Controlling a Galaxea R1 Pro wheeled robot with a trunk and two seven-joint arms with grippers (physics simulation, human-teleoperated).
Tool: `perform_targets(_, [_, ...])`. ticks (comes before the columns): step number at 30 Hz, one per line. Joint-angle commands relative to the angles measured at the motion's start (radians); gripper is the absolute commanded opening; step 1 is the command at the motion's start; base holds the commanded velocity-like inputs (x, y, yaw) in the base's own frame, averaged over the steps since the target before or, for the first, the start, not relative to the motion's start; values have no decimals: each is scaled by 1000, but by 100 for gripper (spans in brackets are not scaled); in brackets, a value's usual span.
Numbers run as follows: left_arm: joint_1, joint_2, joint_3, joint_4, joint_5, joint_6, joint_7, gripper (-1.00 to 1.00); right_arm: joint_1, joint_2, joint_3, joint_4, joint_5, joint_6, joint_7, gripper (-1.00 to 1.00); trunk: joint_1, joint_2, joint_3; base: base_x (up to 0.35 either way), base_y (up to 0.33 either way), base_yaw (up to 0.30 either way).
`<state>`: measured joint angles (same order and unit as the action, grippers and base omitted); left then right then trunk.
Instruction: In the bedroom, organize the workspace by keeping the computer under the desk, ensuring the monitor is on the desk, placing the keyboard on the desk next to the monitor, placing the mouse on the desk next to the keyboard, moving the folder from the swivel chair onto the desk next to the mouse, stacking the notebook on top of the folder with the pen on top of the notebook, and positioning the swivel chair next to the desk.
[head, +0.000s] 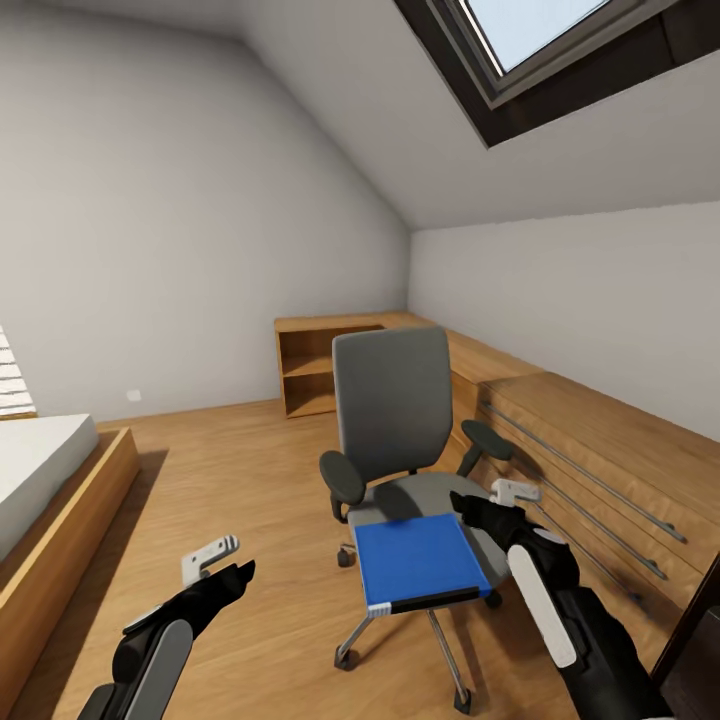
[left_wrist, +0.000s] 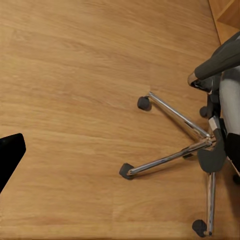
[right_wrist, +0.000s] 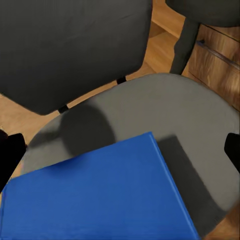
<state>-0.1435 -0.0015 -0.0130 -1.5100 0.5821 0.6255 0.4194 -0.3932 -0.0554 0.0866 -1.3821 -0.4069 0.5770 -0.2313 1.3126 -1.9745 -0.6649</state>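
The grey swivel chair (head: 392, 400) stands mid-room on the wooden floor, its seat facing me. A bright-blue folder (head: 418, 560) lies flat on the front of the seat. My right gripper (head: 482, 506) hovers open at the seat's right rear, just past the folder's far corner. In the right wrist view its fingertips (right_wrist: 10, 152) straddle the folder (right_wrist: 95, 195) and the grey seat (right_wrist: 190, 115) without touching either. My left gripper (head: 225, 565) hangs open over bare floor left of the chair. The left wrist view looks down on the chair's chrome base (left_wrist: 175, 157) and casters.
A low wooden drawer chest (head: 600, 450) with silver rails runs along the right wall, close behind the chair. An open wooden shelf (head: 315, 375) stands at the back. A bed on a wooden frame (head: 60, 500) is at the left. Open floor lies between bed and chair.
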Motion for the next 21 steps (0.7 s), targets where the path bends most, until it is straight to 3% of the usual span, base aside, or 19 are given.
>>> perform_targets(1, [-1, 0, -1, 0, 11, 2, 9, 100, 8, 0, 3, -17, -16, 12, -12, 100, 0, -1, -1, 0, 0, 0])
perform_targets(5, [-1, 0, -1, 2, 11, 2, 8, 100, 14, 1, 8, -35, -22, 22, -14, 100, 0, -1, -1, -17, 22, 0])
perform_targets(6, [-1, 0, -1, 2, 10, 2, 7, 100, 17, 18, 18, -42, -24, 27, -12, 100, 0, -1, -1, -97, 255, 0])
perform_targets(15, [-1, -1, -4, 3, 11, 2, 7, 100, 17, 27, 22, -39, -31, 24, -11, 100, 0, -1, -1, -61, 303, -3])
perform_targets(21, [-1, -1, -7, 4, 12, 2, 7, 100, 17, 28, 22, -34, -35, 19, -10, 100, 0, -1, -1, -2, 325, -202])
